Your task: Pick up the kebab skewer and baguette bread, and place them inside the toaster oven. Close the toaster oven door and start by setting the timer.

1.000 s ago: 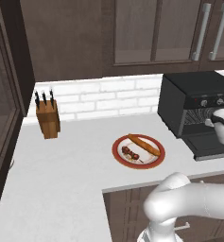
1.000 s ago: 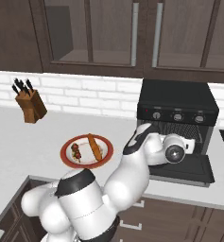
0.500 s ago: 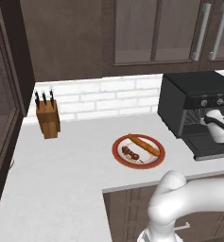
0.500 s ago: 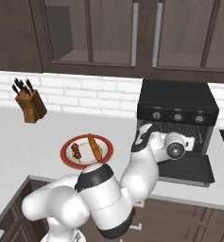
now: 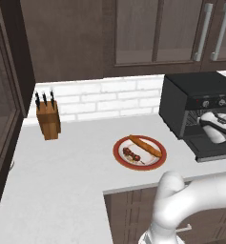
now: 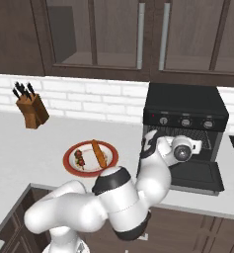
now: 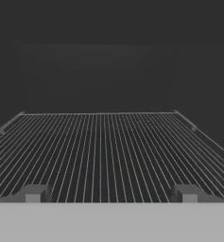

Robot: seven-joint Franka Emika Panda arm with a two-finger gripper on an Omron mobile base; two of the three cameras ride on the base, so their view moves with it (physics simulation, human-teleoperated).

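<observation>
Both foods, the kebab skewer (image 5: 132,154) and baguette bread (image 5: 145,146), are sitting beside the toaster oven (image 6: 184,116). Its mouth is holding the empty, wide-open gripper (image 7: 111,193), risking bumping the rack (image 7: 104,146).

No readable text, labels, brands, numbers or signs showing anywhere. Toaster oven (image 6: 185,121) knobs above hand showing no legible markings. Knife block (image 5: 48,119) bearing no lettering.

A wooden knife block (image 5: 48,119) stands on the pale countertop (image 5: 66,186) against a white brick backsplash (image 5: 105,98). A red-rimmed plate (image 5: 124,163) sits mid-counter, beneath dark wood cabinets (image 6: 113,34) with long metal handles (image 6: 140,36).
</observation>
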